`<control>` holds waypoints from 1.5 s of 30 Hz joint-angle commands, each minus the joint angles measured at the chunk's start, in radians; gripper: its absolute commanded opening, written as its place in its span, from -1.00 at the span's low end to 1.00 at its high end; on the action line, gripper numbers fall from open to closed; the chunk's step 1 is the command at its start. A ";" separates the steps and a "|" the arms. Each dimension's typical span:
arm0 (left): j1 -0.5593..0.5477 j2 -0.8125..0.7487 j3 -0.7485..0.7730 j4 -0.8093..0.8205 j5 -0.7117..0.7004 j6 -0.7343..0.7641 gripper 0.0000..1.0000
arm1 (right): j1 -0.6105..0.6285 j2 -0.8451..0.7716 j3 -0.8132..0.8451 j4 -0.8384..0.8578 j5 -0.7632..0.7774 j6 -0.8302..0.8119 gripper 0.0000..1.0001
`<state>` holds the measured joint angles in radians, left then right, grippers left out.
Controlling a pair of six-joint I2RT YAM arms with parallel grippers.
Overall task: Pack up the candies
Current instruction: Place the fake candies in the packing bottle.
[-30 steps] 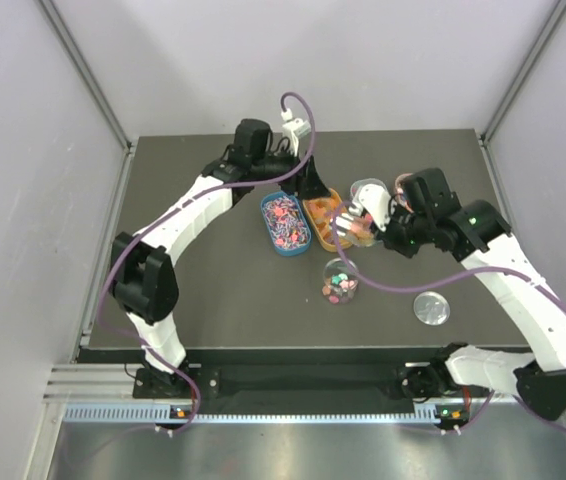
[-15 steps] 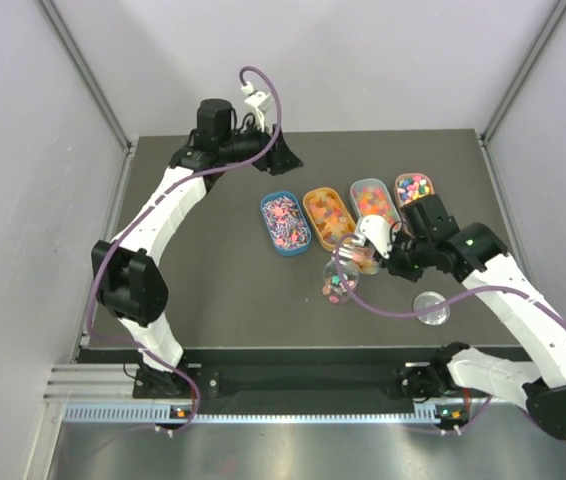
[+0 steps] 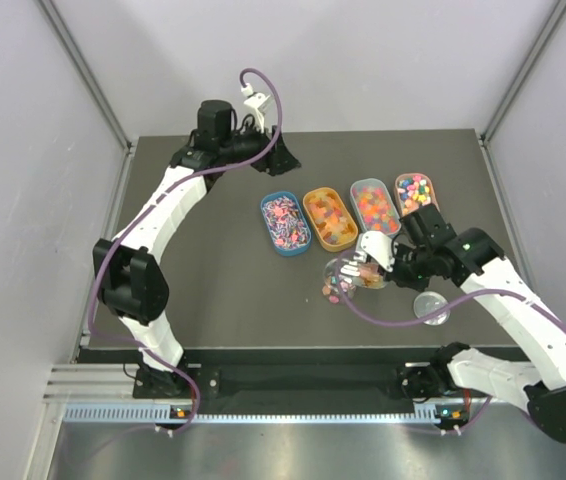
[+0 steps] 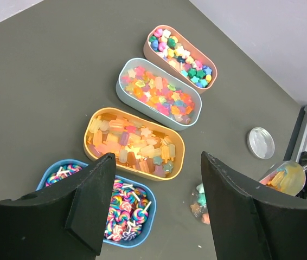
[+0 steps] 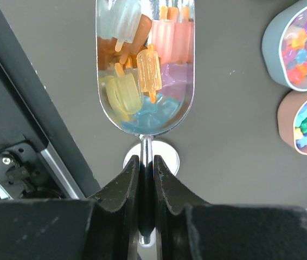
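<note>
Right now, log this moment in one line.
right claw: shut on scoop | scoop: full of candies, near jar | left claw: open, empty

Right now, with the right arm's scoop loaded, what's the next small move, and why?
Probably nudge the scoop fully over the clear jar and tip it. The right gripper is shut on the handle, the bowl is heaped with popsicle gummies, and from above it looks to be at the jar's rim, nothing poured yet.
</note>
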<state>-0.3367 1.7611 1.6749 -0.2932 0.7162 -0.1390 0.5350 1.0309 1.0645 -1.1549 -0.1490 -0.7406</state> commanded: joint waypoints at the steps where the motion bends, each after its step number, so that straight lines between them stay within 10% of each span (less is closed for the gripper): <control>1: 0.001 -0.005 -0.004 0.022 -0.001 0.022 0.38 | 0.010 0.020 0.023 -0.025 0.020 -0.042 -1.00; 45: 0.038 0.008 -0.063 0.048 0.000 0.022 0.38 | 0.166 0.287 0.338 -0.321 0.313 -0.039 -1.00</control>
<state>-0.3023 1.7611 1.6161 -0.2829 0.7204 -0.1440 0.6785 1.3148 1.3487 -1.3544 0.1287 -0.7921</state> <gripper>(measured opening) 0.689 0.099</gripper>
